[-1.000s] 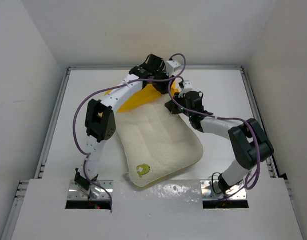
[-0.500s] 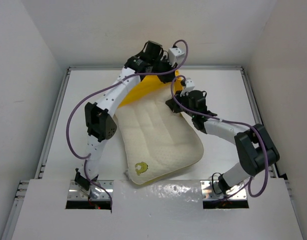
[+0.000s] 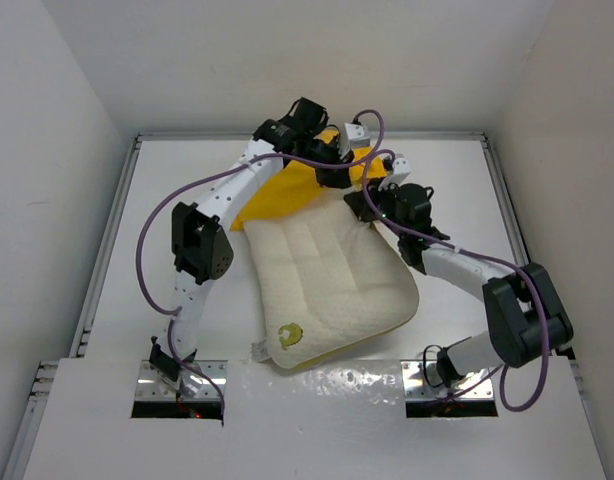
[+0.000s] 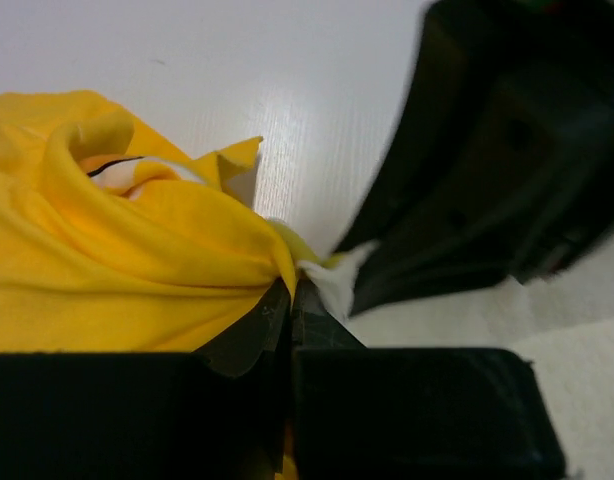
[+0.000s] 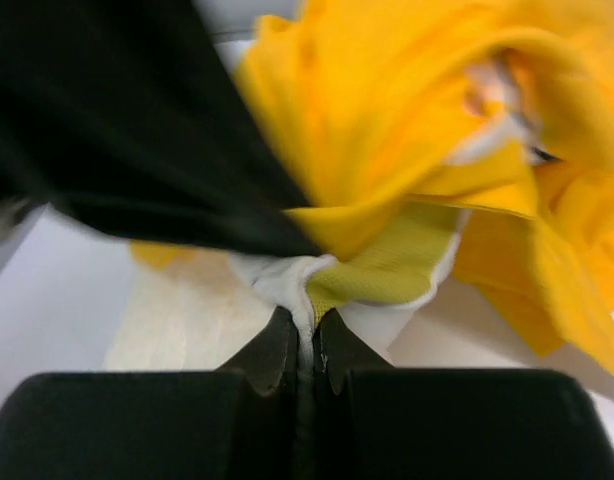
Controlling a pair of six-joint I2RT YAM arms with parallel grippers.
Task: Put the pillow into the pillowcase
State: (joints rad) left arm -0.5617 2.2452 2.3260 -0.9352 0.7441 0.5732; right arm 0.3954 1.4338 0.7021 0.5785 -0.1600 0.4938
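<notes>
Feeding pillow [image 3: 327, 290] into pillowcase [image 3: 272, 195] — near end flat on tabletop [image 3: 457, 190], far corner at the opening. Right tool [image 5: 305, 325] clamped on pillow corner, left tool [image 4: 290, 295] clamped on pillowcase edge. Draw the edge over the corner, then open both grips — avoid bunching. One pillow, one pillowcase.

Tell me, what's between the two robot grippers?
Just bunched yellow pillowcase and the pillow's corner, each pinched by one; the right wrist view shows it.
</notes>
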